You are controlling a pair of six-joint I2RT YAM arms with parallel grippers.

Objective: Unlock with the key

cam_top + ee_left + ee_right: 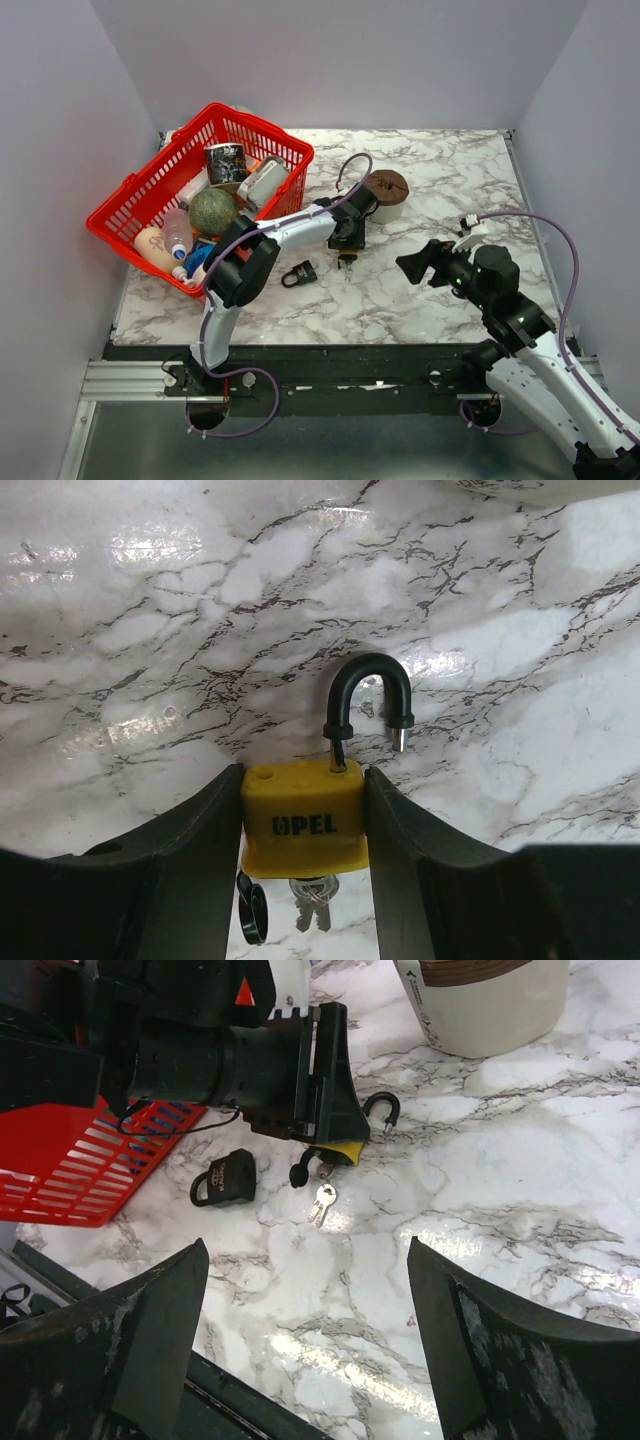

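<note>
top external view, going from the left: the red basket (130, 205), full of goods, stands at the far left of the table (440, 170). the black padlock (299, 273) lies loose, just left of and nearer than the left pincer (347, 252). that pincer points down at mid-table, clenched on the body of the yellow padlock (303, 820). the right pincer (418, 264) hovers to the right of it, released wide and holding nothing, its mouth turned left toward the lock.

the key (321, 1198) lies on the marble at the near end of the yellow padlock, just beside its base, with a black head next to it. the lock's long axis runs roughly far to near, with the shackle (368, 700) at the far end and the key at the near end. from the right pincer the key is off to the left, well apart, with bare marble between them. i judge that arm the one to reach it, since it is free and the left is busy pinning the lock.

left wrist view shows what the top external view hides: one leg of the shackle stands clear of the body, so the lock looks sprung already. right wrist view alone shows the key whole. whether any key sits in the keyhole i cannot tell.
</note>
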